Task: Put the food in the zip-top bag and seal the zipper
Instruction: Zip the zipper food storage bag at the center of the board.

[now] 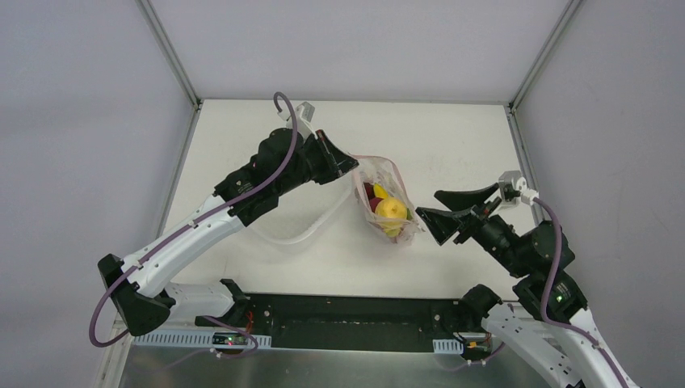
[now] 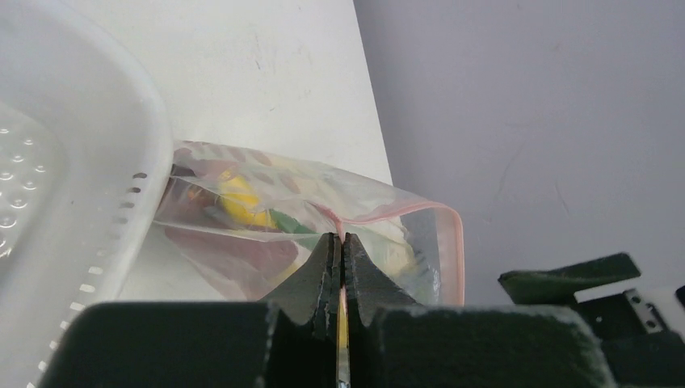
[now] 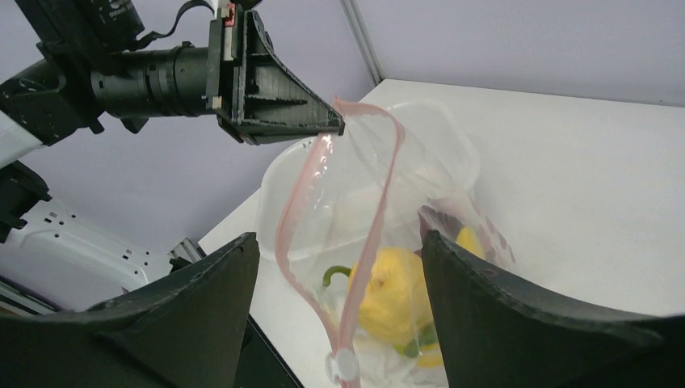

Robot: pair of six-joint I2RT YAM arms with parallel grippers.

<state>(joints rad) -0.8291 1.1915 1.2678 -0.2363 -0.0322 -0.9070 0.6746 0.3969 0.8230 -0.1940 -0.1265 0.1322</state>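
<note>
The zip-top bag (image 1: 397, 192) hangs just above the table, clear and crinkly, with the food inside: a round yellow fruit (image 1: 391, 209), dark red grapes (image 1: 370, 192) and a green chili (image 3: 335, 273). My left gripper (image 1: 353, 166) is shut on the far end of the pink zipper (image 2: 404, 212), its tips (image 2: 340, 238) pinching the strip. The zipper's two strips (image 3: 380, 202) bow apart and meet at a white slider (image 3: 343, 365) at the near end. My right gripper (image 3: 339, 242) stands open around that near end, touching nothing, and sits right of the bag (image 1: 430, 204).
A white translucent plastic tub (image 1: 299, 230) lies on the table left of the bag, under my left arm, and also shows close by (image 2: 73, 162). The table's right edge and the grey wall run just beyond the bag.
</note>
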